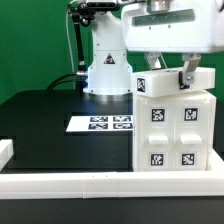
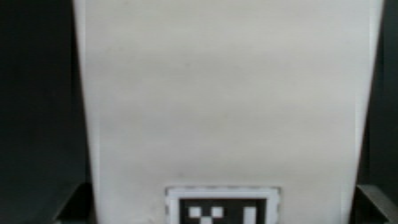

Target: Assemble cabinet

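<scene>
1. The cabinet (image 1: 175,125) is a smooth, matte white plastic box with square edges; its front carries a grid of black-and-white square tags.
2. It stands upright directly beneath the gripper (image 1: 163,72), whose fingers (image 1: 186,74) reach down to its top edge.
3. In the wrist view the white block at the cabinet's top fills the gap between the fingers; whether they actually clamp it cannot be told.
4. The flat marker board (image 1: 100,123) lies well apart from the fingers on the black table (image 1: 50,125).

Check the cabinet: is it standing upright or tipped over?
Upright. In the exterior view the cabinet stands square on the table, its sides vertical and its tagged front facing the camera. The gripper is at its top edge.
</scene>
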Controlling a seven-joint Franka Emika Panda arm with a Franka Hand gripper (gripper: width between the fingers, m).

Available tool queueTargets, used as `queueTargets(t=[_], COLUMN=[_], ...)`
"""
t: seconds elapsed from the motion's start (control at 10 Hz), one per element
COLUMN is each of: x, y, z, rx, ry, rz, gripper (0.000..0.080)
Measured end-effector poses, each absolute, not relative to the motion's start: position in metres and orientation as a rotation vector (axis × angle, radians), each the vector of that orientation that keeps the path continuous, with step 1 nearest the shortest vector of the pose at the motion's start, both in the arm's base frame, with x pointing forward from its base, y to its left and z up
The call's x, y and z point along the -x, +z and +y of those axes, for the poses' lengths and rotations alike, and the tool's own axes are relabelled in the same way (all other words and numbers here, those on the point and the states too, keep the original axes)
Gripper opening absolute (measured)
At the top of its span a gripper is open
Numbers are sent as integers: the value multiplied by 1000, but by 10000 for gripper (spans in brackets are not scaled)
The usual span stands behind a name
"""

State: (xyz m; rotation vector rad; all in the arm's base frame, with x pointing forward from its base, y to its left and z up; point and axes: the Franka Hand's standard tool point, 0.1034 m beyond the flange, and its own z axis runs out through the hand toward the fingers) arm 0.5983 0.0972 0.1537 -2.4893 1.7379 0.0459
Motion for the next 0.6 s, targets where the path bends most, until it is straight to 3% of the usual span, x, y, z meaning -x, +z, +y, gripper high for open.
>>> queueTargets(t=[0.6], x=[-603], y=[154], z=[97], rx=[2032], ry=[80], rz=[2201], gripper=[553])
